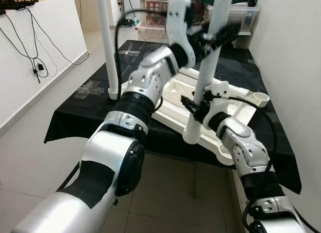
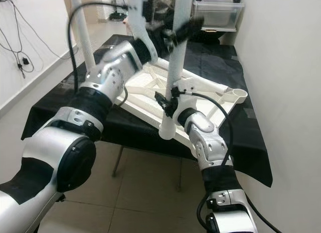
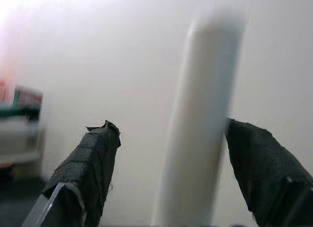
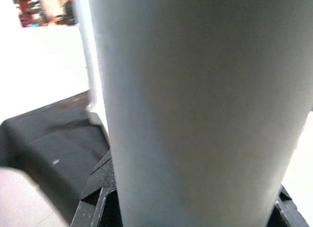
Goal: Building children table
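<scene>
- Nearest the camera, the left arm's silver upper shell rises toward the upturned white tabletop (image 1: 175,100), the landmark lying underside up on the black-draped work table (image 1: 80,110).
- At that tabletop's near edge stands the white leg (image 1: 203,72), upright to the left of a corner socket.
- Low on this leg, the right gripper (image 1: 193,106) is clamped around the tube, which sits pressed between its fingers in the right wrist view.
- Higher up the same leg, the left gripper (image 1: 213,39) brackets it with fingers spread; one pad (image 3: 259,163) touches the tube, the other stands off.
- At the tabletop's far left corner, another leg (image 1: 107,42) already stands fitted.
- On the right, an empty socket (image 1: 258,97) waits.
- Judgement: roughly mid-assembly; this leg needs seating, more legs remain.
</scene>
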Controlling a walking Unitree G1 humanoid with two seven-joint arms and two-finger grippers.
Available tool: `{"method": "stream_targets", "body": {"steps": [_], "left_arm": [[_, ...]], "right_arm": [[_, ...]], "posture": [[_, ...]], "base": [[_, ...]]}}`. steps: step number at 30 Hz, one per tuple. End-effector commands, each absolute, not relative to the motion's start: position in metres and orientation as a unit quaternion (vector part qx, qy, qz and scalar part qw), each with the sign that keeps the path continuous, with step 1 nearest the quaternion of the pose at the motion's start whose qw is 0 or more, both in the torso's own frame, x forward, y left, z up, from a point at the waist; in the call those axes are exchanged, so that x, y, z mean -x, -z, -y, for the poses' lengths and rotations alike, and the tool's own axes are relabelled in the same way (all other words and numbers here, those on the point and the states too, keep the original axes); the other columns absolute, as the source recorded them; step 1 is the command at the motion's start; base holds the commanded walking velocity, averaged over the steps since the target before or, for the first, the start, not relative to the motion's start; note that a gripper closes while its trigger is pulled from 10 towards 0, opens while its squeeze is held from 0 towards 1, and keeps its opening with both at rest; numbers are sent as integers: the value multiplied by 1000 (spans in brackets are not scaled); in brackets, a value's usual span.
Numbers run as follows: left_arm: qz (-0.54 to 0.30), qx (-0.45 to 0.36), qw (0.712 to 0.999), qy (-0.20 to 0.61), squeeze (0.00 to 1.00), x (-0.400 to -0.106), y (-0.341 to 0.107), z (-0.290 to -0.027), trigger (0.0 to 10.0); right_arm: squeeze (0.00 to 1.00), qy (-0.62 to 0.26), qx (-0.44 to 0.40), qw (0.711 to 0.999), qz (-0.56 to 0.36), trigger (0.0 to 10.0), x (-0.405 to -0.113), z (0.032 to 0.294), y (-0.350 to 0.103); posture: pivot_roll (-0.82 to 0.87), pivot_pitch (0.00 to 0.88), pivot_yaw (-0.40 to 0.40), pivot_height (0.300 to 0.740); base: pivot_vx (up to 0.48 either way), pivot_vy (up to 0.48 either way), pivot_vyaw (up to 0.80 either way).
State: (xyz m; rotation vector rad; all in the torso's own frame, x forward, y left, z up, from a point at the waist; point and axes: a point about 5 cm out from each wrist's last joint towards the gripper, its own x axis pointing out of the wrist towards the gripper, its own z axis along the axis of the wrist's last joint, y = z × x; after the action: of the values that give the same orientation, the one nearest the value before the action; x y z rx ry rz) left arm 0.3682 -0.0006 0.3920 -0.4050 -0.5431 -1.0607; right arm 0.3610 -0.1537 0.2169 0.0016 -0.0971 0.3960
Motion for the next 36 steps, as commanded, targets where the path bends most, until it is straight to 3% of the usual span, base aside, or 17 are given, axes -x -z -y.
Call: {"method": "stream_targets", "body": {"steps": [1,9,10,13,15,17,20,28,36], "left_arm": [[287,225,791,491,0,-360,-412,-6,10000],[313,238,801,450,0,-353,-417,-18,10000],[308,232,812,438,0,-353,-407,-21,10000],[287,215,839,411,0,-354,-378,-27,10000],[287,215,839,411,0,-354,-378,-27,10000],[237,188,872,384,0,-352,-326,-37,10000],[165,188,901,355,0,-343,-274,-48,10000],[124,175,921,326,0,-333,-243,-57,10000],[87,146,941,291,0,-329,-219,-68,10000]], "right_arm": [[0,-175,-20,982,73,0,-361,163,-223],[0,-137,-56,980,131,0,-356,174,-245],[0,-132,-55,980,141,10000,-352,175,-248],[0,-118,-52,977,168,10000,-340,178,-253],[0,-118,-52,977,168,10000,-340,178,-253],[0,-83,-36,978,189,10000,-325,186,-252],[0,-36,-16,978,206,10000,-312,194,-249],[0,-6,-21,978,206,10000,-308,199,-247],[0,-3,-30,980,196,10000,-307,192,-243]], "posture": [[99,0,-17,740],[104,0,-25,740],[104,0,-25,740],[110,0,-34,740],[110,0,-34,740],[106,0,-35,740],[101,0,-30,740],[102,0,-35,740],[102,0,-38,740]], "base": [[0,0,0],[0,0,0],[0,0,0],[0,0,0],[0,0,0],[0,0,0],[0,0,177],[0,0,606],[0,-237,0]]}}
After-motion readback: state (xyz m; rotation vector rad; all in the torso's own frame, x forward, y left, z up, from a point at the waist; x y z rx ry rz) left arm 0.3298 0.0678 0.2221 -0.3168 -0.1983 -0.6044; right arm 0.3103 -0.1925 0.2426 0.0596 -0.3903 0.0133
